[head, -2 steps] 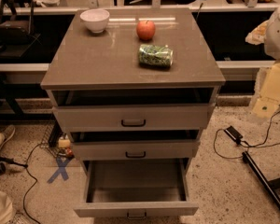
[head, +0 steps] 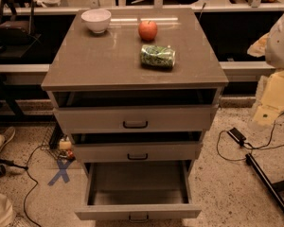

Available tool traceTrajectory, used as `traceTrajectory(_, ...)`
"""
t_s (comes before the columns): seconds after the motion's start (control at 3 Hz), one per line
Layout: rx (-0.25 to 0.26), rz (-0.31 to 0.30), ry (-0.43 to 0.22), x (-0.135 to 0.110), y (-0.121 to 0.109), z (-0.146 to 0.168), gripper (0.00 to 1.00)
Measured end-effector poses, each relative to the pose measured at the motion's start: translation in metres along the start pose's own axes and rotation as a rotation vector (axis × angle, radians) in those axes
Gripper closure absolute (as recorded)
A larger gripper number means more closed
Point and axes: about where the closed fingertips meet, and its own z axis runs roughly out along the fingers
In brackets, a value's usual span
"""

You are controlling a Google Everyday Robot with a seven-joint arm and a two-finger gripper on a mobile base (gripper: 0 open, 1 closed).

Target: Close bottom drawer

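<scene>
Nothing shifted since earlier frame: bottom drawer point(head: 137, 187) still fully out, below middle drawer point(head: 137, 151). Gripper point(head: 273, 100) at right edge, beside desk point(head: 99, 65), well apart from bottom drawer; open or closed, cannot tell. Push front squarely, mid-width, by handle point(head: 138, 217). Bowl point(head: 96, 20), apple point(head: 147, 30), green can point(head: 157, 56) on desk; adapter point(head: 236, 136) on floor right, not blocking.

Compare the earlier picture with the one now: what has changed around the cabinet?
Nothing visibly changed. The bottom drawer stands pulled out as before, and the hand stays at the right edge, apart from the cabinet. The bowl, apple and green can lie where they were on top.
</scene>
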Motion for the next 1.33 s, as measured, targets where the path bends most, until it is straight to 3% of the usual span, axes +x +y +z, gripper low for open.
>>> traceTrajectory(0.33,-0.087,0.128,-0.064,0.007,0.021,0.043,0.00)
traceTrajectory(0.67,-0.145,0.315,-0.109,0.014,0.052,0.106,0.00)
traceTrajectory(1.0,-0.245,0.488,-0.155,0.003,0.093,0.177,0.00)
traceTrajectory(1.33,-0.279,0.507,-0.121,0.013,0.117,0.200,0.00)
